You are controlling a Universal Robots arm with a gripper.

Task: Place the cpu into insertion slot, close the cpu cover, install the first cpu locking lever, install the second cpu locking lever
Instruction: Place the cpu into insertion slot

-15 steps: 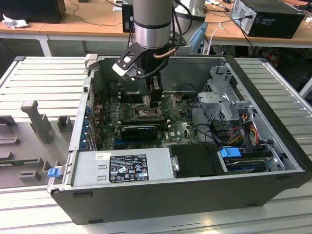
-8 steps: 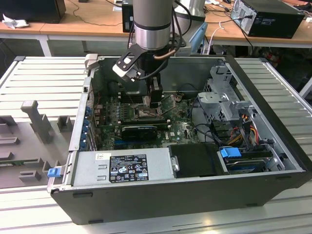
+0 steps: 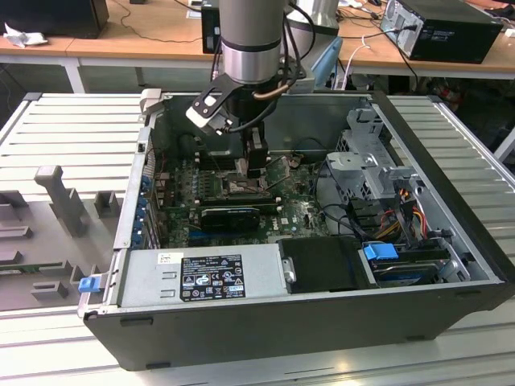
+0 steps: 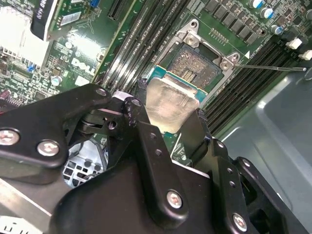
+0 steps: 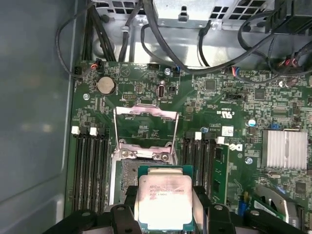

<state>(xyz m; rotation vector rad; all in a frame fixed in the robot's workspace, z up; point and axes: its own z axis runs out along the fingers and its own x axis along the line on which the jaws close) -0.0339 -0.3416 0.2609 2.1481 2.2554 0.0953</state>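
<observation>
My gripper (image 5: 165, 207) is shut on the cpu (image 5: 165, 197), a flat square chip with a silver-grey lid on a green board. The chip hangs just above and partly over the insertion slot (image 5: 127, 181), whose greyish-gold pin field shows beside it. In the second wrist view the cpu (image 4: 168, 103) sits between my black fingers (image 4: 140, 117), tilted toward the insertion slot (image 4: 197, 66). The cpu cover (image 5: 145, 111) stands swung open beyond the socket. A thin locking lever (image 4: 273, 67) sticks out from the socket frame. In the exterior view my gripper (image 3: 251, 165) hovers low over the insertion slot (image 3: 241, 190).
The open computer case (image 3: 265, 322) walls in the board. Memory slots (image 5: 90, 170) flank the socket. A long black card (image 3: 229, 217), a power supply (image 3: 201, 277), a drive cage (image 3: 370, 161) with cables and a finned heat sink (image 5: 285, 148) lie nearby.
</observation>
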